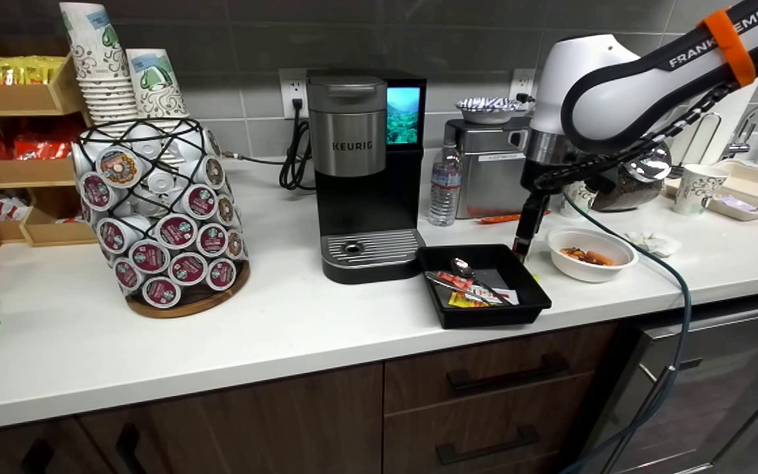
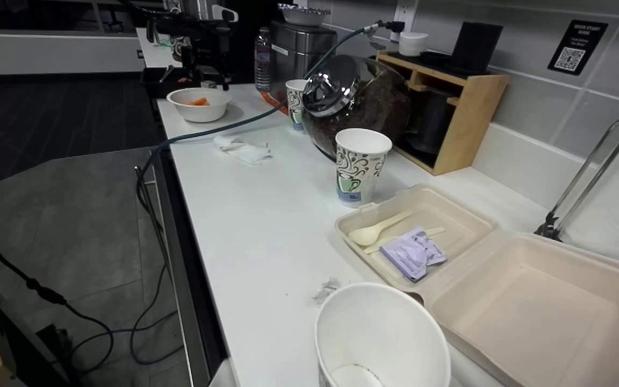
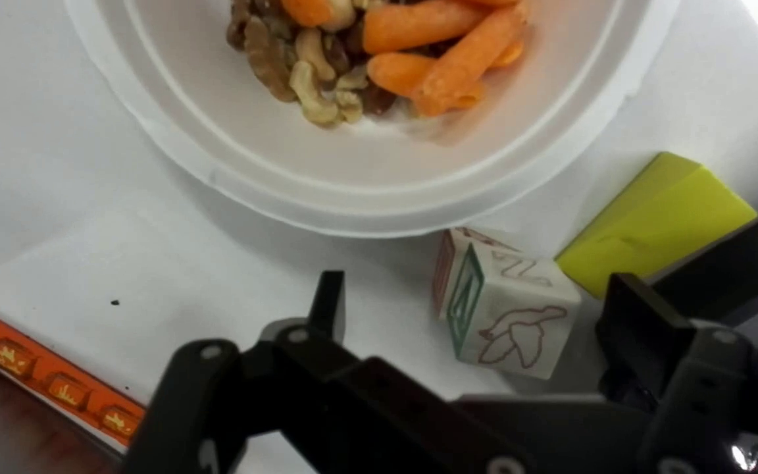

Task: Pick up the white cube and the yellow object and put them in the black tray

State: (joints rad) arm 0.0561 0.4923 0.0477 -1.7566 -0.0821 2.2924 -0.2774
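Note:
The white cube (image 3: pixel 517 322), a letter block with red and green outlines, sits on the counter between my open fingers in the wrist view. A second red-edged block face (image 3: pixel 446 273) shows close behind it. My gripper (image 3: pixel 478 296) is open; the right finger is nearer the cube, with a gap. The yellow object (image 3: pixel 662 224) lies right of the cube, partly behind that finger; a sliver shows in an exterior view (image 1: pixel 536 278). The black tray (image 1: pixel 494 319) stands beside the gripper (image 1: pixel 522 253), holding cutlery and packets. The cube also shows small in an exterior view (image 2: pixel 209 84).
A white bowl (image 3: pixel 366 204) of carrots and nuts stands right beside the blocks. The coffee maker (image 1: pixel 353 197) is against the tray's left side. An orange-red packet (image 3: pixel 63 388), a water bottle (image 1: pixel 445 187) and a hose (image 2: pixel 223 128) are near.

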